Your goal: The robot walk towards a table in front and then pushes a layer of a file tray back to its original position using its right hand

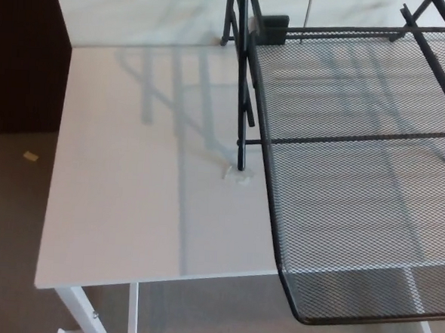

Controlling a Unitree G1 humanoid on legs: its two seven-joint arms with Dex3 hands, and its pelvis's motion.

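Past table (129, 206) edge, empty mesh layer (355, 220)

File tray (357, 182): black metal mesh, matt wire frame. Table (145, 199): smooth white top, slight sheen. Floor (11, 221) looks matt grey-brown.

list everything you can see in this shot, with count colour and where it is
white rectangular table: 1, white top on white legs, fills the left and centre
black wire-mesh file tray layer: 1, black, right side, pulled out so its front edge overhangs the table's near edge
black metal tray frame: 1, black, upright posts and crossbars over the mesh, top right
small black block: 1, black, at the frame's back left corner
small pale scrap: 1, pale yellowish, on the brown floor at left
brown floor: 1, brown, left and bottom
dark panel: 1, very dark, upper left
robot hand: none in view, left or right
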